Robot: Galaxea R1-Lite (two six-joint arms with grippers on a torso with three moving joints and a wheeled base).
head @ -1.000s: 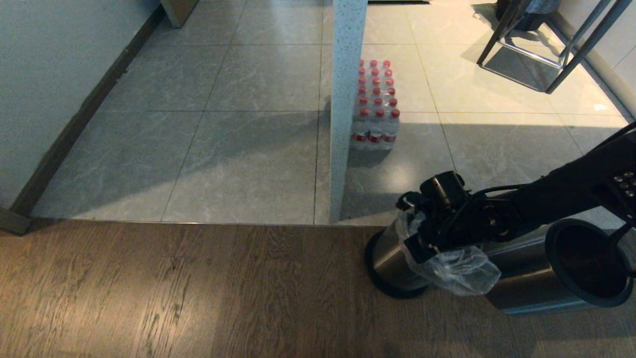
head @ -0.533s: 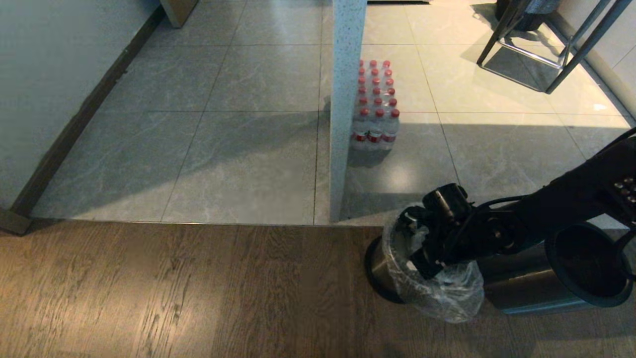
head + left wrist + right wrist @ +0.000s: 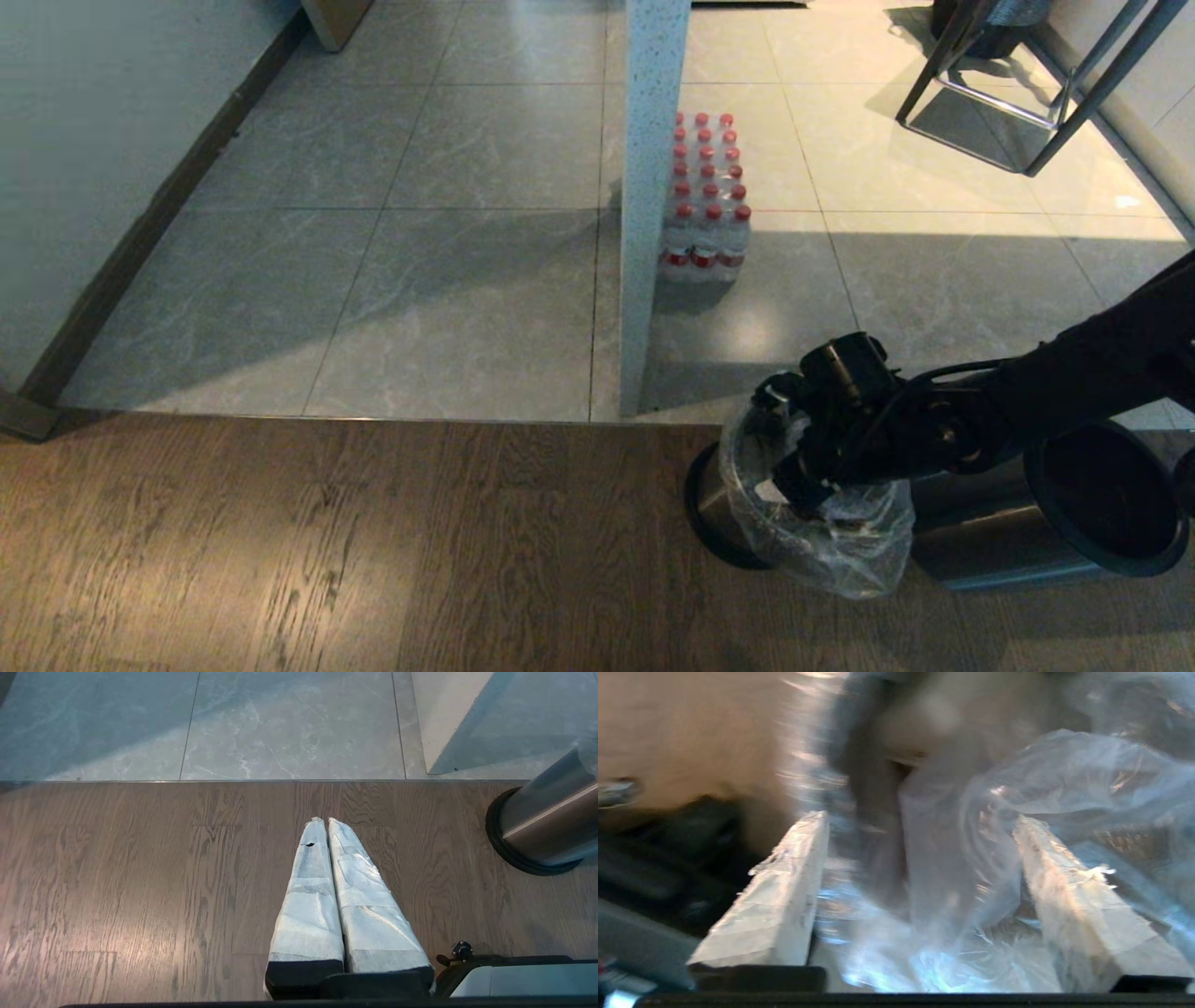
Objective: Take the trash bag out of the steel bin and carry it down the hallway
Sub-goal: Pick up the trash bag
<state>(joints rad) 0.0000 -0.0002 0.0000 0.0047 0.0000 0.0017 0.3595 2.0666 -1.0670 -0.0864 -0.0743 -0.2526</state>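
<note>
Right under my right gripper (image 3: 794,485) sits the trash bag (image 3: 845,551), its plastic between my spread-apart fingers (image 3: 775,905); my left gripper (image 3: 327,823) is far off, pressed together.

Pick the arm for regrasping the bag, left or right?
Right. The right gripper is open at the bag in the steel bin, plastic between its fingers. The left gripper is shut over the wood floor, beside the bin.

open tiles left of pillar (image 3: 651,187), bottle pack (image 3: 705,210) blocking right side
</note>
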